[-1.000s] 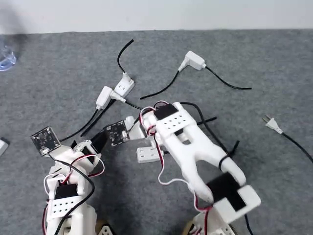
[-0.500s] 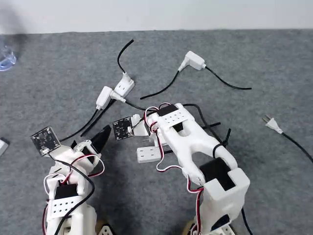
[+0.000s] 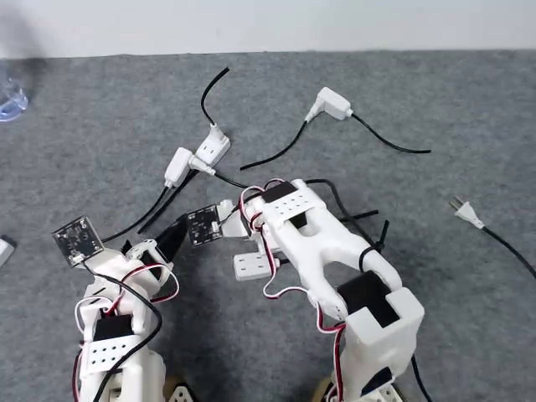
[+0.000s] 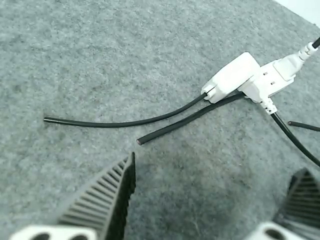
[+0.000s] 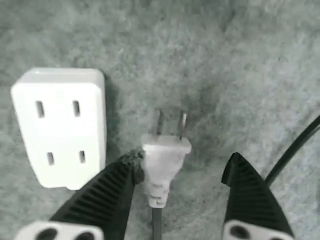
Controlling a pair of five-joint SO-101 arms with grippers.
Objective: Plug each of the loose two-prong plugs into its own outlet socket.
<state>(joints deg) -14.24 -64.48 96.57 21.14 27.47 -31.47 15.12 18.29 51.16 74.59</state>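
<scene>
Flat on the grey felt surface [image 5: 240, 60], between the spread fingers of the right tool [image 5: 183, 161]: a small white two-prong plug [image 5: 162, 165], prongs [image 5: 170, 122] pointing away from the wrist, black cord [image 5: 156, 225] trailing back under the camera. Apparently brushed at one shoulder by a dark finger [image 5: 107, 192], with open felt on the other side. Just beside it, a white outlet block [image 5: 60, 127] with two pairs of slots facing up. Probably very light and hard in the moulded body, thin and bendable at the prongs, limp but springy in the cord, so likely to skid or swivel on the felt if nudged off-centre. Best pinched across the flat sides of the body, behind the flange, never on the prongs or the cord. From above, right arm [image 3: 310, 230] folded low and pitched steeply down over the middle of the surface, outlet block at its flank. Left arm [image 3: 126, 293] drawn in near its base, left tool [image 4: 215, 172] likewise spread and holding nothing, aimed toward what looks like a joined plug and socket [image 4: 235, 75] farther out.
</scene>
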